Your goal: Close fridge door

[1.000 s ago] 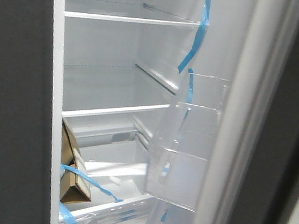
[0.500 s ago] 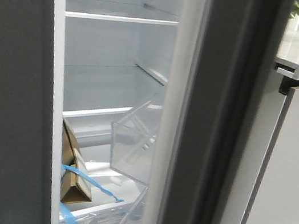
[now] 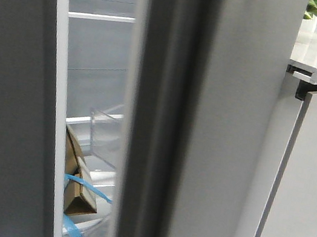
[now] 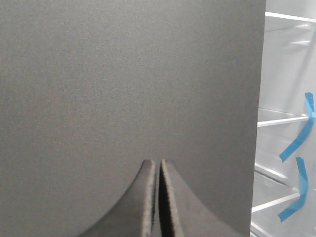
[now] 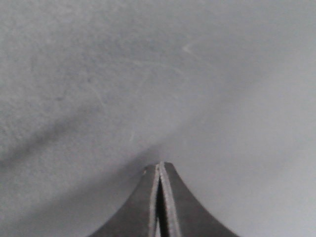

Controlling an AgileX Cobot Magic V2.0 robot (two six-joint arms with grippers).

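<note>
Fridge door (image 3: 206, 127), tall, matte dark-grey with a white inner edge, stands almost edge-on in the front view, swung most of the way toward shut and leaving only a narrow gap onto the interior. Your right gripper (image 5: 159, 170) has its jaws pressed together, holding nothing, its tips right up against the door's grey outer face (image 5: 148, 74); whether they actually touch it you cannot tell. Judge the door heavy, rigid and smooth: it will swing on its hinge, so push flat with the closed tips rather than trying to grasp, and keep pressure until the seal seats.

Your left gripper (image 4: 159, 168) is likewise closed and empty, facing the matching dark-grey panel (image 4: 128, 79), with white shelves and blue tape strips (image 4: 298, 138) off to one side.

Inside the gap, a clear plastic door bin (image 3: 105, 134) looks empty; a brown cardboard box (image 3: 76, 184) sits on a lower shelf, blue tape (image 3: 88, 187) across it.
</note>
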